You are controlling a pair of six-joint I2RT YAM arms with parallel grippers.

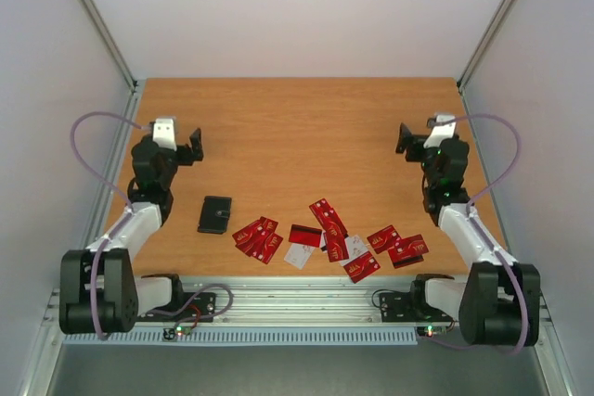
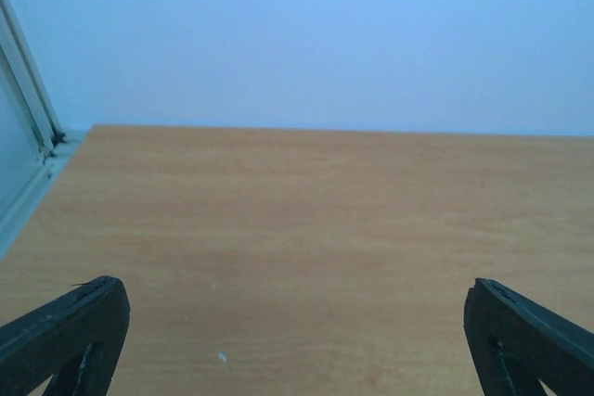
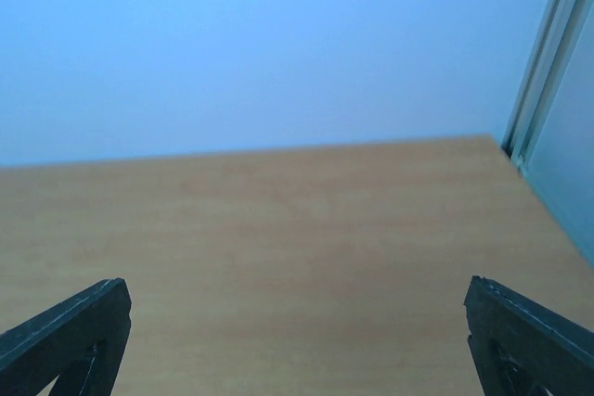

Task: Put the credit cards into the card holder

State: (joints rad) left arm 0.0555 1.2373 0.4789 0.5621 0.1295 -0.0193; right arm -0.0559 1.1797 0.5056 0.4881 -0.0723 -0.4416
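Several red credit cards (image 1: 257, 238) and a few white ones (image 1: 299, 256) lie scattered along the near edge of the wooden table (image 1: 297, 127). More red cards lie to the right (image 1: 399, 248). The black card holder (image 1: 214, 214) lies closed to the left of the cards. My left gripper (image 1: 193, 147) is open and empty, beyond the holder at the table's left. My right gripper (image 1: 405, 139) is open and empty at the table's right, beyond the cards. Both wrist views show only bare table between wide-apart fingertips (image 2: 65, 331) (image 3: 65, 326).
White walls enclose the table on three sides, with metal frame rails at the left (image 2: 23, 127) and right (image 3: 548, 53) edges. The arm bases (image 1: 97, 289) (image 1: 492, 299) stand at the near edge nearer than the cards.
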